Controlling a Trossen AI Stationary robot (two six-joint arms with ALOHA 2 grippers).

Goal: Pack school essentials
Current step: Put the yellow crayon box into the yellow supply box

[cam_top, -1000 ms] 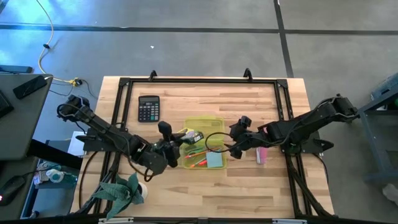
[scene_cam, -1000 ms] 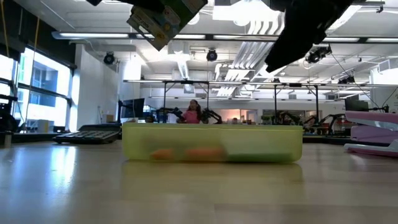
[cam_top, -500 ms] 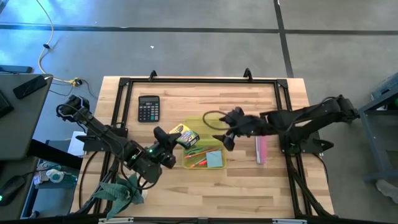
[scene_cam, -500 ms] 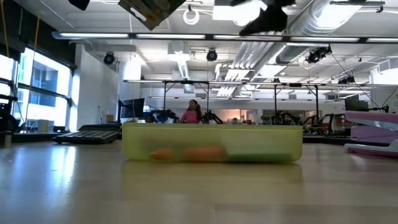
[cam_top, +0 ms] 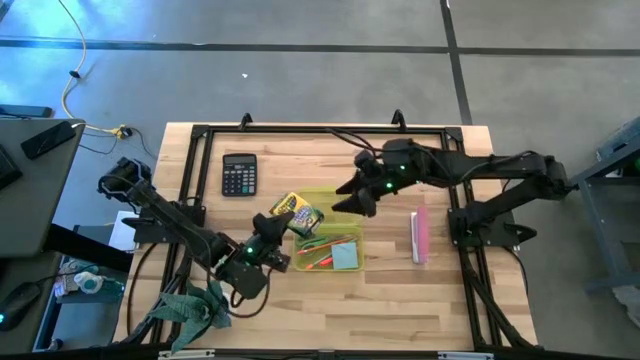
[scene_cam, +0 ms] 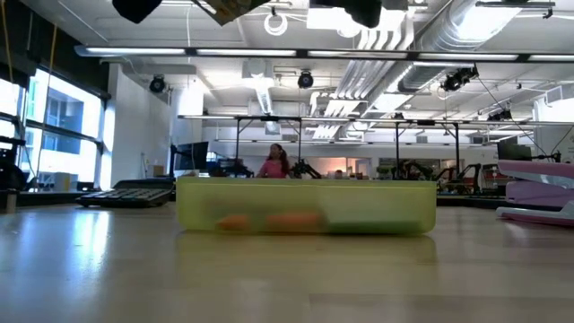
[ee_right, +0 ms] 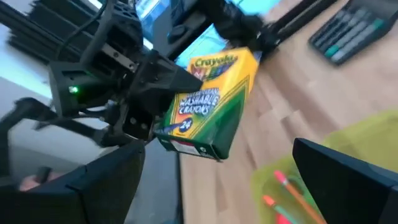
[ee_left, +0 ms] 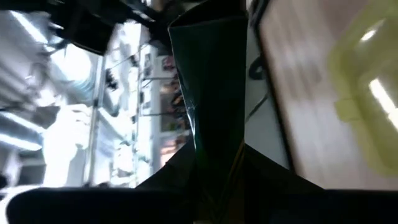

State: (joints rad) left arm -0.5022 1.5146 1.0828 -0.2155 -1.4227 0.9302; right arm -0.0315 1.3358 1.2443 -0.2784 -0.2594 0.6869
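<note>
Above the table, near the left edge of the translucent yellow-green plastic case (cam_top: 330, 240), the left gripper (cam_top: 275, 232) is clamped on a yellow-and-green crayon box (cam_top: 296, 214), the small green-yellow pack of the set, carried tilted in the air. The right wrist view shows the crayon box (ee_right: 208, 106) pinched at one lower corner only, most of its length sticking out past the fingers.

Just beyond that carried box, over the far rim of the case, the right gripper (cam_top: 352, 196) hangs with its jaws spread wide and empty.

Inside the case, right of the left gripper, lie orange and green pencils (cam_top: 318, 252) and a blue sticky-note pad (cam_top: 346, 258). A pink flat object (cam_top: 420, 236) lies on the wood well right of the case, a black calculator (cam_top: 239, 174) well behind the left gripper.

Risk, as I judge it: the corner grip could let the box swing or slip, landing on the rim or outside. The two grippers are near each other, so lowering the box could bring them together. Open room remains in the case's far half.
</note>
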